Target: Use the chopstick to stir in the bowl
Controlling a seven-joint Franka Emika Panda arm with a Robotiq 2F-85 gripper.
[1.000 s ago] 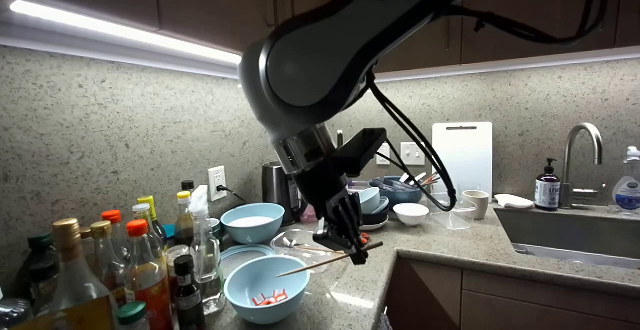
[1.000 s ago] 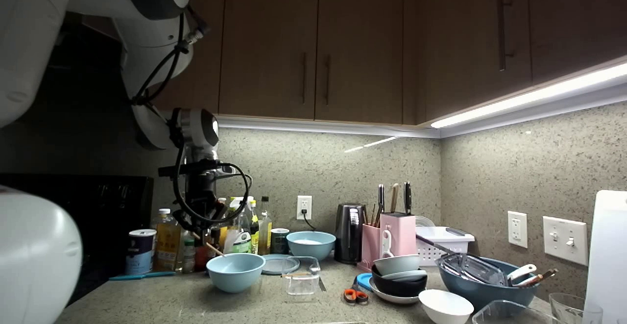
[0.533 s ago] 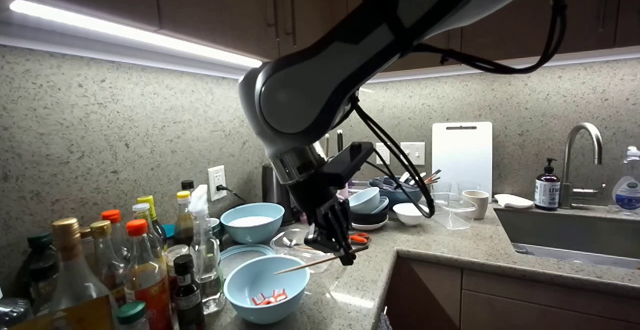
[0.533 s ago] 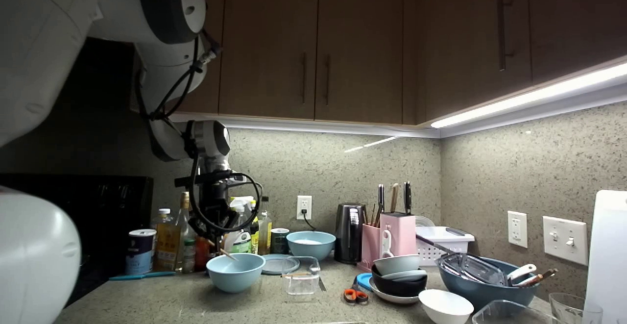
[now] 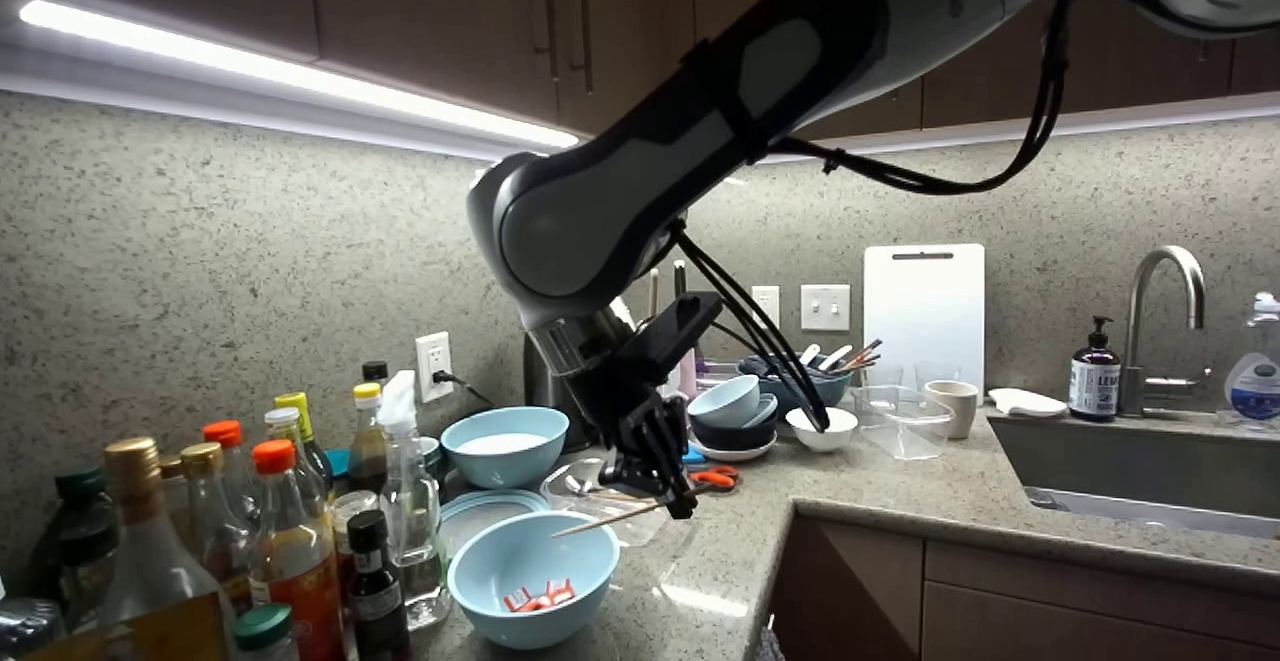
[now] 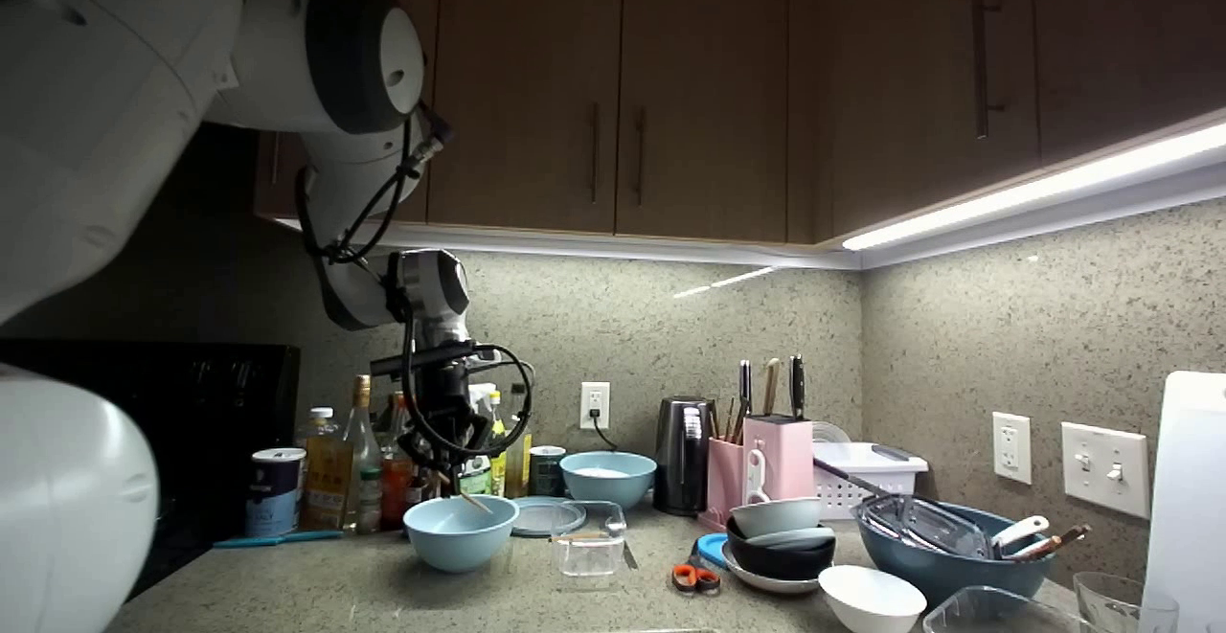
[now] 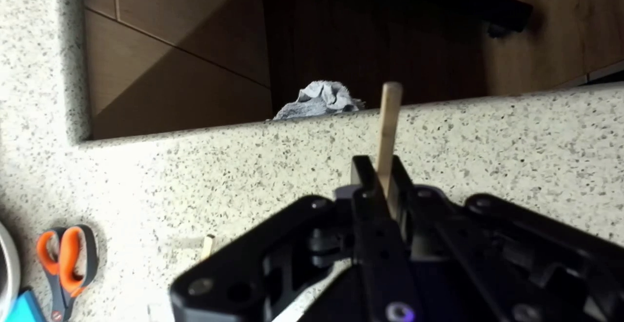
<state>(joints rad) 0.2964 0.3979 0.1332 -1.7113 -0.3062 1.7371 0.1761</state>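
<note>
My gripper (image 5: 682, 503) is shut on a wooden chopstick (image 5: 607, 520), which slants down from the fingers. The blue bowl (image 5: 535, 629) stands on the counter with small red-and-white pieces (image 5: 540, 597) in it. In both exterior views the chopstick's thin end shows over the bowl's far part, near the rim; I cannot tell whether it touches. The bowl (image 6: 458, 549), chopstick (image 6: 476, 503) and gripper (image 6: 452, 472) also show from the front. In the wrist view the chopstick's thick end (image 7: 388, 122) sticks out between the fingertips (image 7: 378, 168); the bowl is out of view there.
Several bottles (image 5: 300, 541) crowd beside the bowl. A clear plastic tray (image 6: 589, 561) with a stick, a lid (image 6: 551, 516), and orange scissors (image 6: 694, 577) lie nearby. Another blue bowl (image 6: 608, 480) and a kettle (image 6: 683, 456) stand behind. The counter edge (image 7: 219, 129) is close.
My gripper and chopstick have moved left in one exterior view and right in another, shifting the tip toward the bowl's far side. The chopstick stays held; the bowl has not moved.
</note>
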